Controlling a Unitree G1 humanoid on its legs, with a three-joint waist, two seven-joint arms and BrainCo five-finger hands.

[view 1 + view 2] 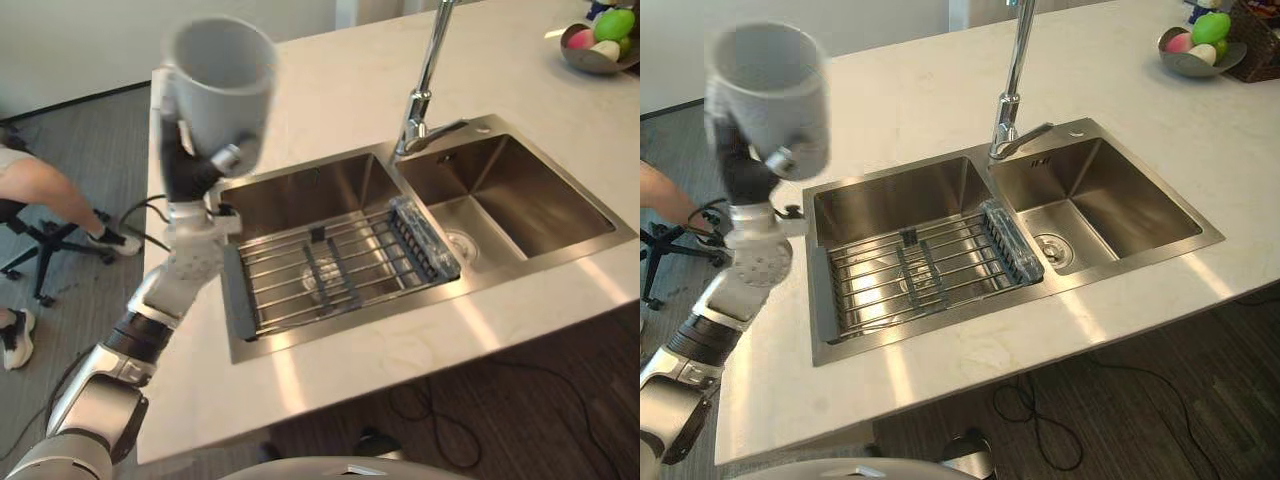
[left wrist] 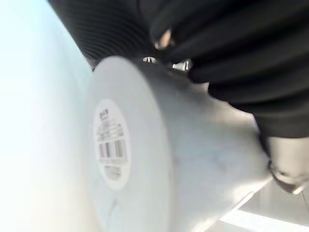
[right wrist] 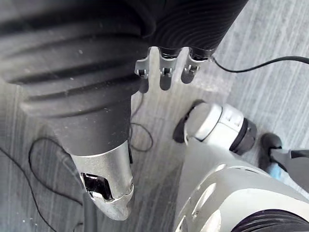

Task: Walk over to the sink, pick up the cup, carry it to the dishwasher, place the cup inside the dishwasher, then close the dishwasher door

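the cup [image 1: 222, 75] is off the tabletop [image 1: 340, 80] and up in the air, mouth upward, held by the left hand [image 1: 190, 165] out over the tabletop's left end, beside the sink [image 1: 300, 195]. the fingers [image 2: 285, 169] are curled round the cup's lower wall. in the left wrist view the dark cover hides most of the contact, so the grip seems to be a wrap round the side rather than through a handle, but i cannot be sure. the right hand [image 3: 165, 67] hangs low over the floor with its fingers loose and straight, holding nothing.

the main risk is the cup slipping. its wall looks smooth and glazed, and the hold sits low on it, so a jolt from walking or a quick turn of the wrist could let it tip or slide out. it is past the tabletop's edge or close to it, so a drop would likely end on the floor.

a second risk is collision. a swing back to the right could knock the cup against the faucet [image 1: 425, 90]. a seated person [image 1: 40, 190] on a wheeled chair [image 1: 45, 245] is near on the left, so a turn that way needs room.
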